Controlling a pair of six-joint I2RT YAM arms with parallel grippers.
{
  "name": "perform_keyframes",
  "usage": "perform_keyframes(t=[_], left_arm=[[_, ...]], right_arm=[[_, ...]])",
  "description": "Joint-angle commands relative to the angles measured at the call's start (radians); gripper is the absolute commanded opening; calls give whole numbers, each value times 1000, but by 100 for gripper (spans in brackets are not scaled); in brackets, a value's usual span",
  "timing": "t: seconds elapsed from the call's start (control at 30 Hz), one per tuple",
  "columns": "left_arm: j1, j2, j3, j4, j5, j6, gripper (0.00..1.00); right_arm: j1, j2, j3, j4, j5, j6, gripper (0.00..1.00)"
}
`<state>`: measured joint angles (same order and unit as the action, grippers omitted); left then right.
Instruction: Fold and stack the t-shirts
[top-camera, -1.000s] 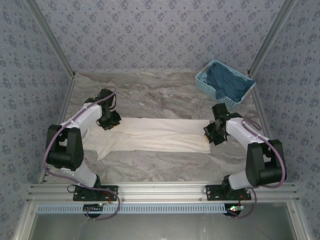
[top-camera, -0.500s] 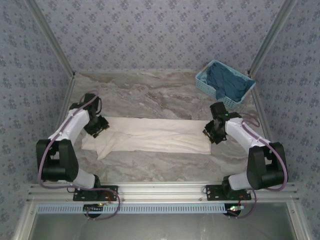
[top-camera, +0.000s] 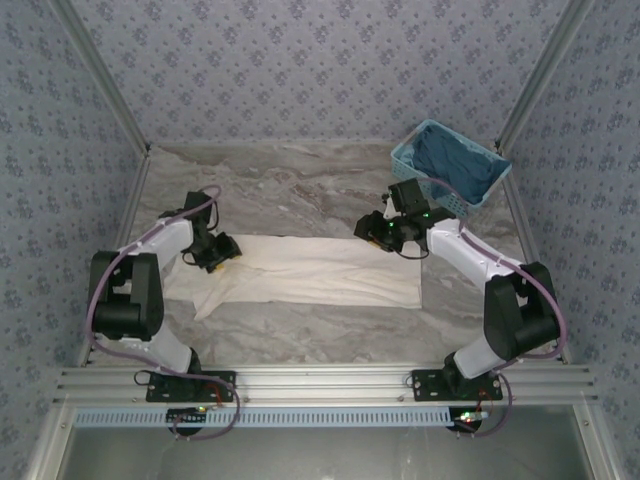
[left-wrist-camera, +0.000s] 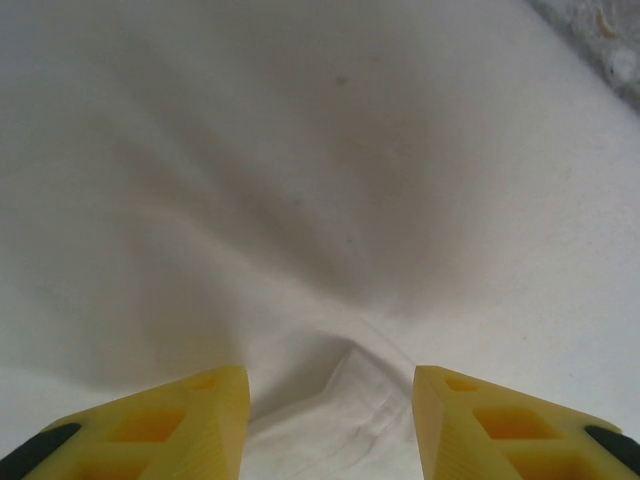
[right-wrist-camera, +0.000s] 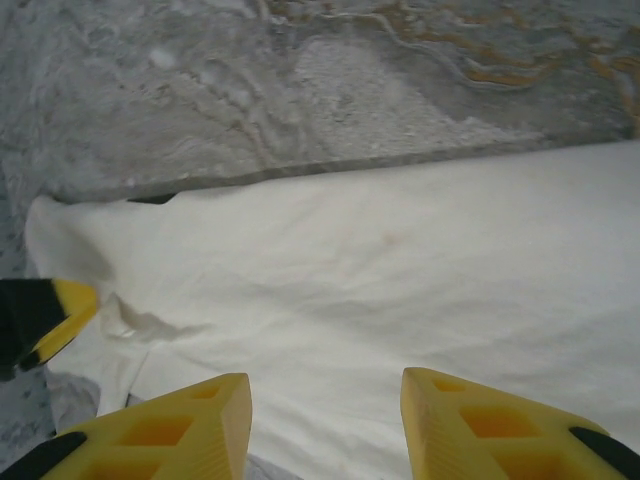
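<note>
A cream shirt (top-camera: 310, 270) lay flat across the table (top-camera: 300, 190), folded into a long strip. Its left end seemed rumpled.

We find the t-shirt (top-camera: 310, 272) spread across the middle of the table (top-camera: 300, 190), its length running left to right. Our left pincer (top-camera: 222, 252) is over its left end, our right pincer (top-camera: 375, 228) over its far edge, right of centre. A basket (top-camera: 487, 194) stands in the far right corner, with a cloth (top-camera: 455, 168) in it.
</note>
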<state>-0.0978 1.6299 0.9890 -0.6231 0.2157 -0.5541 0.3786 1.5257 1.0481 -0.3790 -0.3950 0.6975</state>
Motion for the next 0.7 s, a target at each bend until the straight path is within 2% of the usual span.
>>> perform_keyframes(t=[0.0,0.13,0.33,0.47,0.67], left_arm=[[-20,29,-13,48,26,90,47],[-40,11,-31,20,21,89,41],[-65,-92,-90,-49,7,67,12],[-90,-182,-121,-118,2,41,5],[-137,-257,-150,-179,28,-7,1]], right_arm=[[-2,2,5,11,-51,-44,46],[-1,-7,-2,22,-51,-24,44],[-4,-9,-2,-4,-42,-12,43],[-4,-4,-4,8,-37,-6,42],[-3,3,1,3,-37,-7,41]])
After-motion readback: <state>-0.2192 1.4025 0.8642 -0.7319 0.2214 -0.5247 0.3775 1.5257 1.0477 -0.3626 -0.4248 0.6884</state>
